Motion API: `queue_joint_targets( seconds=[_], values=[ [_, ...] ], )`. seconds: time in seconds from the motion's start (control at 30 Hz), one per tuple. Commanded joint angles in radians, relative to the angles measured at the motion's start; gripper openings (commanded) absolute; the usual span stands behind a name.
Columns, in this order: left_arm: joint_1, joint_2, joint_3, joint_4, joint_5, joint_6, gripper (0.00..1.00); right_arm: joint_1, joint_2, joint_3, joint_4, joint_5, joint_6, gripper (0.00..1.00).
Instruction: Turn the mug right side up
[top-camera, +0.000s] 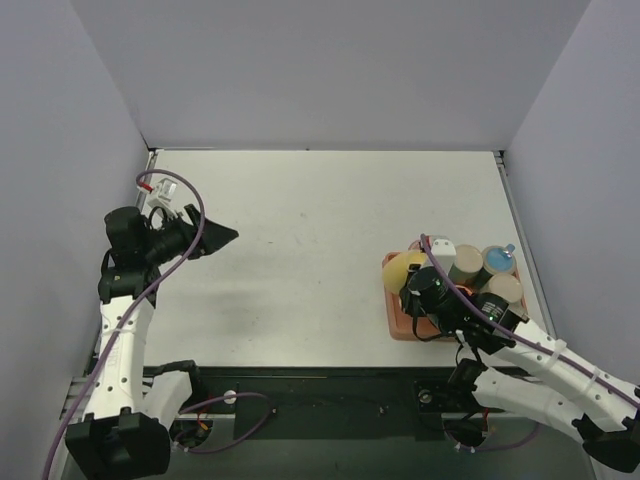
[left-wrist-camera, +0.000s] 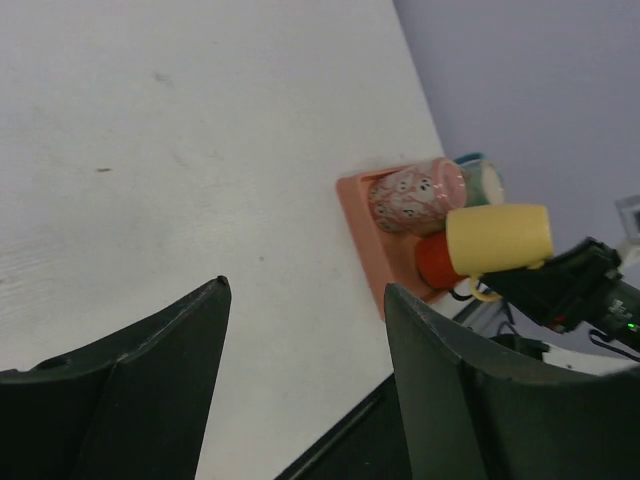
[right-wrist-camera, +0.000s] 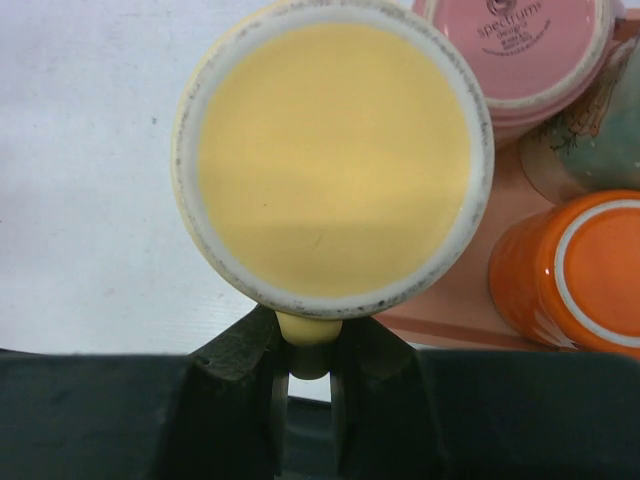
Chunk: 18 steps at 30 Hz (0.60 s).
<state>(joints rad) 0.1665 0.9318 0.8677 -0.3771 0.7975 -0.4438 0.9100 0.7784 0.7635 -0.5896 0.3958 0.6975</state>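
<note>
The yellow mug (right-wrist-camera: 333, 160) is held above the left edge of the salmon tray (right-wrist-camera: 450, 310), its flat base turned to the right wrist camera. My right gripper (right-wrist-camera: 308, 350) is shut on the mug's handle (right-wrist-camera: 308, 330). In the top view the mug (top-camera: 404, 268) sits just ahead of the right gripper (top-camera: 418, 287). The left wrist view shows the mug (left-wrist-camera: 498, 238) lifted off the tray (left-wrist-camera: 358, 212). My left gripper (top-camera: 222, 236) is open and empty far to the left over the table (left-wrist-camera: 305, 285).
The tray (top-camera: 395, 308) holds several other mugs: a pink one (right-wrist-camera: 540, 45), an orange one (right-wrist-camera: 575, 275), a greenish one (right-wrist-camera: 600, 130). The booth walls stand close on the left, back and right. The table's front edge runs just below the tray.
</note>
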Motion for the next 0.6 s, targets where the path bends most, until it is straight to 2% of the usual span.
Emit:
queue_joint_targets(
  seconds=[0.0, 0.13, 0.23, 0.3, 0.33, 0.4, 0.57],
  values=[
    [-0.062, -0.054, -0.007, 0.283, 0.152, -0.351, 0.73, 0.0, 0.034, 0.147, 0.134, -0.05, -0.053, 0.0],
    [-0.154, -0.07, 0.028, 0.412, 0.169, -0.463, 0.78, 0.004, 0.094, 0.311, 0.267, -0.197, -0.122, 0.0],
    [-0.157, -0.071, 0.077, 0.428, 0.177, -0.504, 0.84, 0.01, 0.143, 0.399, 0.37, -0.281, -0.147, 0.0],
    [-0.188, -0.067, 0.079, 0.487, 0.178, -0.59, 0.88, 0.015, 0.183, 0.448, 0.43, -0.328, -0.142, 0.0],
    [-0.19, -0.064, 0.077, 0.551, 0.18, -0.68, 0.9, 0.015, 0.2, 0.488, 0.447, -0.354, -0.138, 0.0],
    [-0.186, -0.051, 0.079, 0.645, 0.163, -0.793, 0.91, 0.032, 0.248, 0.531, 0.505, -0.386, -0.127, 0.0],
    [-0.19, -0.028, 0.134, 0.716, 0.129, -0.907, 0.91, 0.07, 0.372, 0.632, 0.612, -0.445, -0.105, 0.0]
  ],
)
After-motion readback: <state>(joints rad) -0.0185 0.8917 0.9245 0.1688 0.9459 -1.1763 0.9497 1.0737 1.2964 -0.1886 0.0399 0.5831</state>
